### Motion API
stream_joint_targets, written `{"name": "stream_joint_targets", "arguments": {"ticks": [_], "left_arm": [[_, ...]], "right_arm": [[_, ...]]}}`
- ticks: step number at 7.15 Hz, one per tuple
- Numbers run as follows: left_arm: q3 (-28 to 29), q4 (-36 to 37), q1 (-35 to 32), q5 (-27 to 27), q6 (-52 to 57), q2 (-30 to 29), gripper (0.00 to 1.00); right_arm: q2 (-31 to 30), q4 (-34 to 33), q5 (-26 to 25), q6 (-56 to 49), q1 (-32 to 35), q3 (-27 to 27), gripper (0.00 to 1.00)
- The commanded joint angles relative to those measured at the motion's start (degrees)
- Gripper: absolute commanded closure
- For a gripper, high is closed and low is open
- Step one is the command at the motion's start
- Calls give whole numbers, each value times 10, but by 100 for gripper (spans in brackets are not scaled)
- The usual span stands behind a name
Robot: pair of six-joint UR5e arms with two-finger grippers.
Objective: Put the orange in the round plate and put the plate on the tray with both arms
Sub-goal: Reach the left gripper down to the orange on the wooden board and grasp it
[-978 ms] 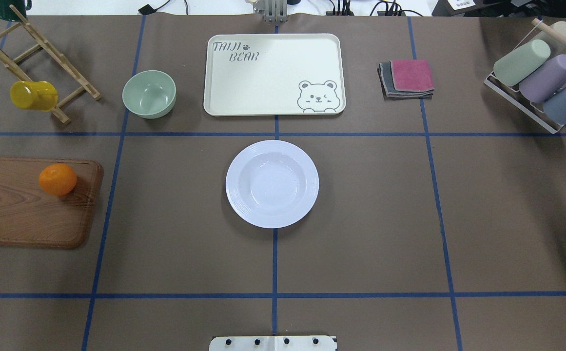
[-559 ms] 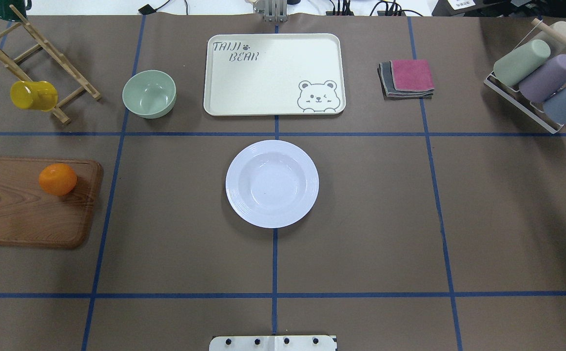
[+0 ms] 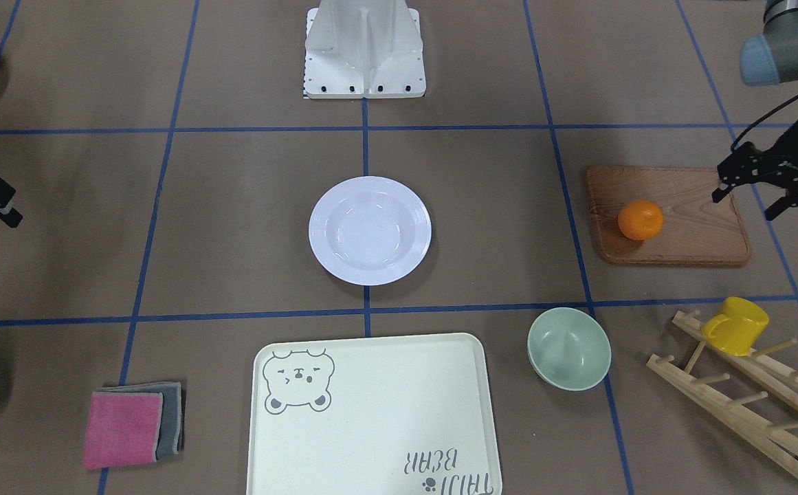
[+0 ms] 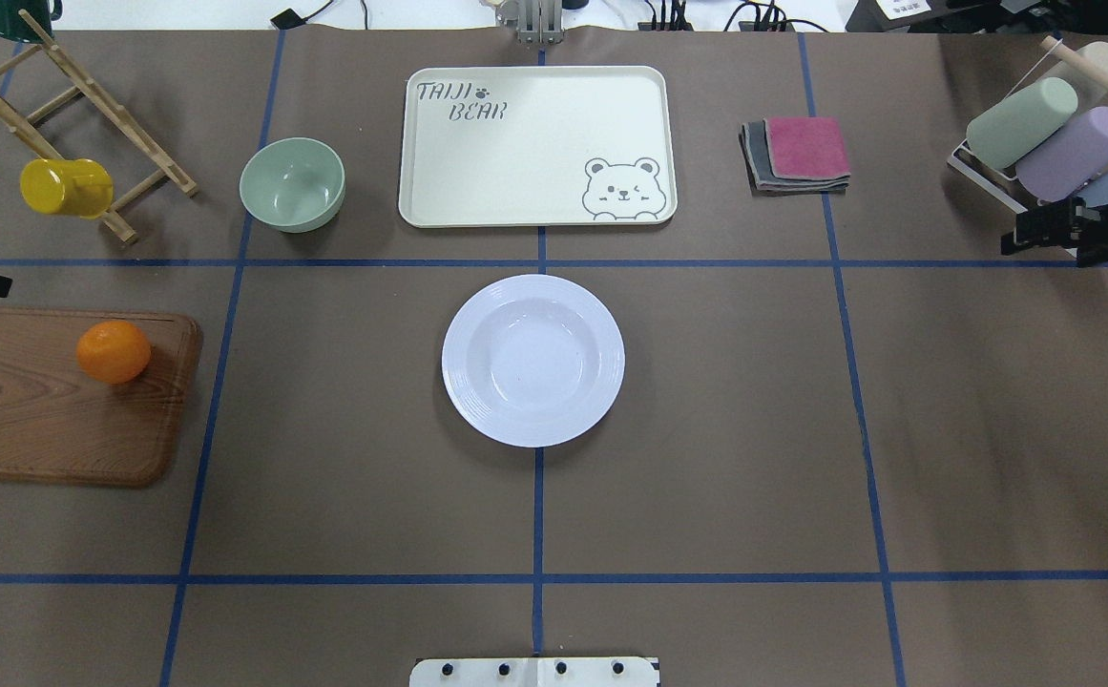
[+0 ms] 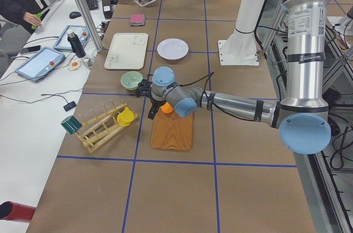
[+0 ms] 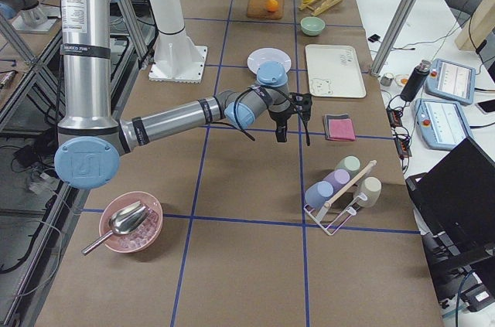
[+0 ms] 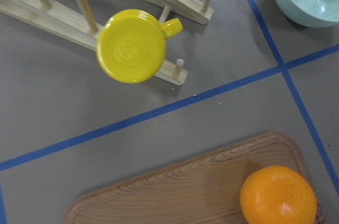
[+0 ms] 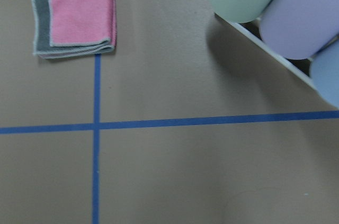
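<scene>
The orange [image 4: 113, 351] rests on a brown wooden board [image 4: 38, 420] at the left, and also shows in the left wrist view [image 7: 278, 196]. The white round plate [image 4: 477, 315] sits empty at the table's centre. Behind it lies the cream tray [image 4: 534, 143] with its bear drawing, nothing on it. My left gripper [image 3: 746, 204] hovers open over the board's outer edge, a short way from the orange [image 3: 640, 219]. My right gripper [image 4: 1016, 234] hangs near the cup rack at the far right, its fingers apart and holding nothing.
A pale green bowl [image 4: 292, 183] stands left of the tray. A yellow mug [image 4: 65, 186] hangs on a wooden rack [image 4: 86, 105] at the back left. Folded pink and grey cloths [image 4: 797, 153] lie right of the tray, with a rack of pastel cups [image 4: 1050, 143] beyond.
Both grippers have come into the overhead view, the left at the left edge above the board, the right at the right edge by the cup rack. Nothing on the table has moved.
</scene>
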Motion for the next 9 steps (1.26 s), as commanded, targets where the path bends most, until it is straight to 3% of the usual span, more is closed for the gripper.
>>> {"name": "stream_joint_targets", "arguments": {"ticks": [1, 6, 7, 8, 9], "left_arm": [[5, -6, 105, 89, -98, -33, 1], [36, -7, 169, 142, -103, -31, 2], [35, -8, 174, 150, -104, -29, 43], [29, -8, 173, 151, -104, -28, 99], [-6, 10, 173, 127, -104, -38, 100]], "right_arm": [[0, 8, -7, 16, -7, 1, 0], [-1, 8, -8, 16, -8, 1, 0], [0, 8, -8, 16, -7, 1, 0], [0, 8, -8, 16, -7, 1, 0], [1, 8, -6, 16, -8, 1, 0]]}}
